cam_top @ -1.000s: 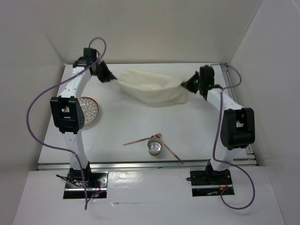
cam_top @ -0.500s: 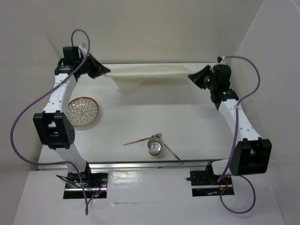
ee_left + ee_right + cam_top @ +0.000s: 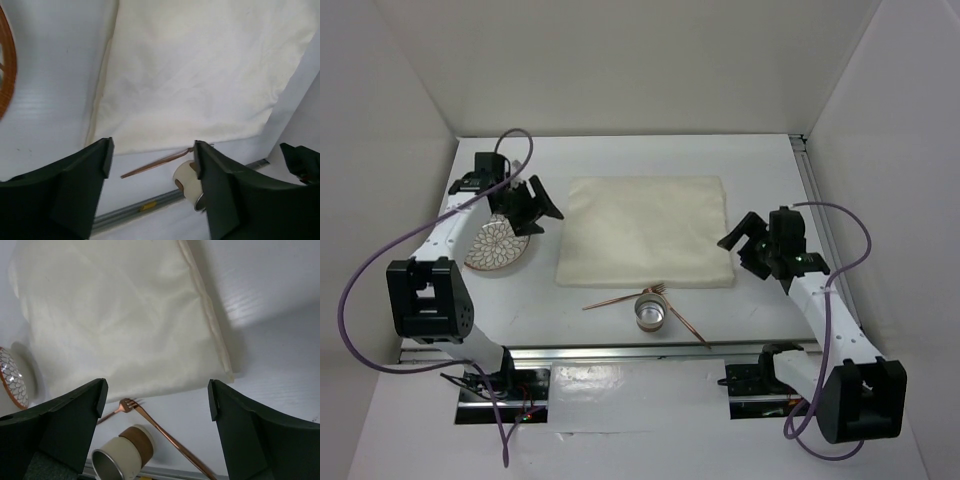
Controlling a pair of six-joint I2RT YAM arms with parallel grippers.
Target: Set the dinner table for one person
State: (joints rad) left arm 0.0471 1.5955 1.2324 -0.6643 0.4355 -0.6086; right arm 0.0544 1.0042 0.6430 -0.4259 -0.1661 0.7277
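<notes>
- Dinner table (image 3: 620, 160): the white top fills the floor of the white-walled cell, and everything else lies on it.
- Cream cloth (image 3: 645, 230): spread flat around the table's middle, edges roughly square to the table, with a few soft creases.
- Left gripper (image 3: 545, 218): well above the table between the cloth's left edge and the plate. Its jaws stand wide apart and hold nothing.
- Right gripper (image 3: 738, 252): just off the cloth's near right corner. Its jaws are also spread wide and hold nothing.
- Plate (image 3: 492, 245): patterned with a brown rim, left of the cloth and apart from it, partly under the left arm.
- Cup (image 3: 651, 311): metal-rimmed, in front of the cloth's near edge and just beside the two utensils.
- Fork (image 3: 690, 325): copper-coloured, tines by the cloth's near edge, handle running toward the left.
- Slim copper utensil (image 3: 615, 300): it angles off to the near right of the cup; I cannot tell what kind it is.
</notes>
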